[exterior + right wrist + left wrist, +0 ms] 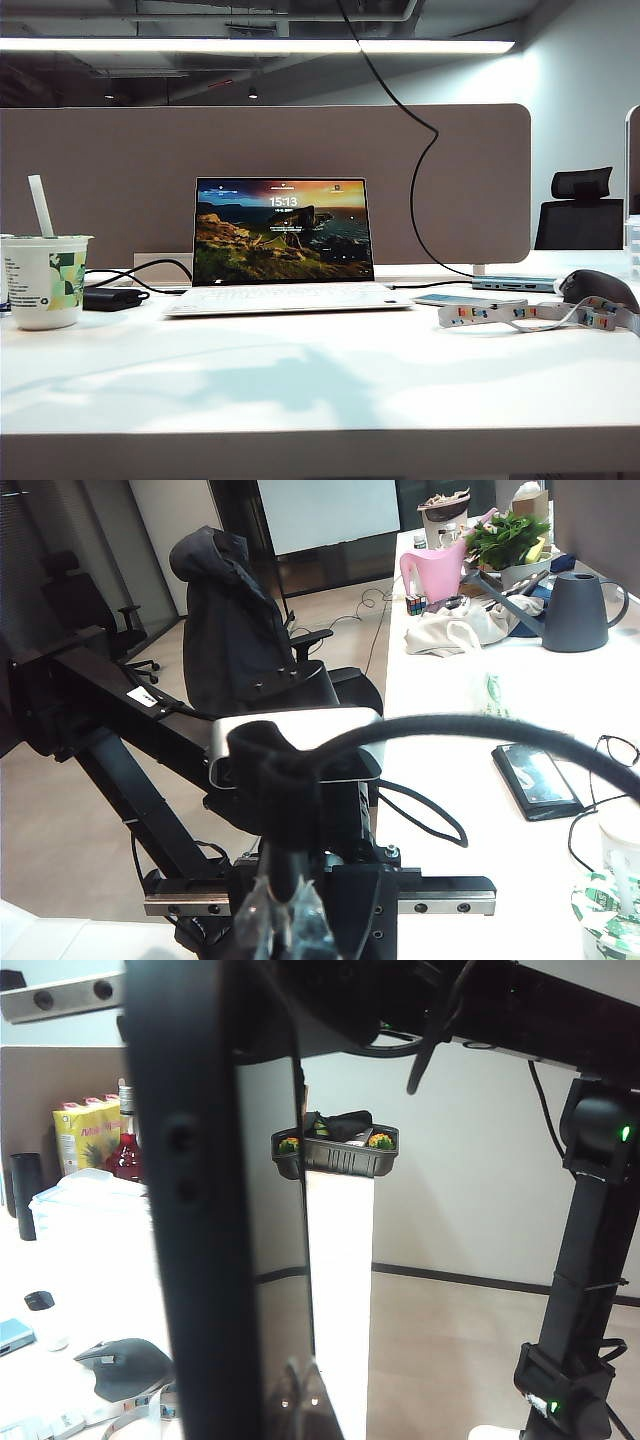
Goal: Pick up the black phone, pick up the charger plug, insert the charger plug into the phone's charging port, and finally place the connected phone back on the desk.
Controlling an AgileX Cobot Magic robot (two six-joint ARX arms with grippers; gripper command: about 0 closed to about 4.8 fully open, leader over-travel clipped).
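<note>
Worktop (pixel 320 390): laptop (pixel 283 245) open | left pincer (pixel 200 1210): clamped on black phone (pixel 270 1260), raised | right pincer (pixel 280 920): clamped on black cable (pixel 450 730), plug unseen

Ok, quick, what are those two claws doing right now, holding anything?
Left gripper, outside the exterior view: closed on the black phone.
Right gripper, also outside it: closed on the charger plug, tip hidden.

My white desk (pixel 300 380) carries an open laptop (pixel 285 245), a paper cup (pixel 45 280) with a black power brick (pixel 112 298) beside it, a pale phone (pixel 468 299), a colourful lanyard (pixel 530 315) and a dark mouse (pixel 597 288).
</note>
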